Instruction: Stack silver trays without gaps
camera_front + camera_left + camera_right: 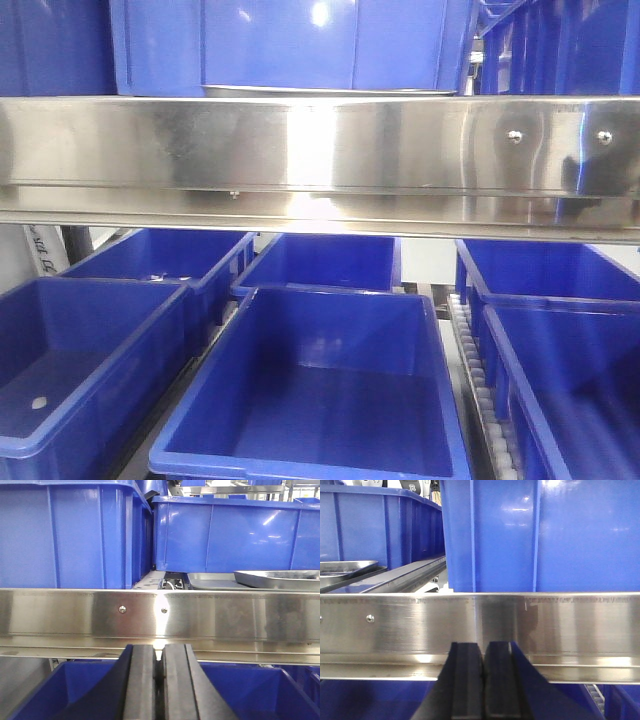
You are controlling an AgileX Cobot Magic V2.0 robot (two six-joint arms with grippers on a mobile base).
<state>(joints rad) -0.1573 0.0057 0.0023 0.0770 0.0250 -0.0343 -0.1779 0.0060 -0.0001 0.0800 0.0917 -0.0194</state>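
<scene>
**Spotter:** What do you have in front of you?

**Me:** The big thing first: the steel rail runs across every view, with blue bins below it and more bins on the shelf behind it. The silver trays sit on that upper shelf, beyond the rail. In my left wrist view they are up and to the right; one tray lies tilted, its near rim lifted over the flatter one under it, so I judge the stack is not yet seated.

**Spotter:** How will they handle?

**Me:** My guess: thin stainless, stiff, fairly light, and slick. They will slide on each other and probably clatter. I'd pinch the flat out-turned rim on a long side, since the polished floor offers nothing to grip.

**Spotter:** And your fingers?

**Me:** Left gripper is pressed closed, pads together, holding nothing, below the rail and well apart from the trays. Right gripper is the same, closed and empty; from there the trays show only at the far left, above and beyond the rail.
</scene>
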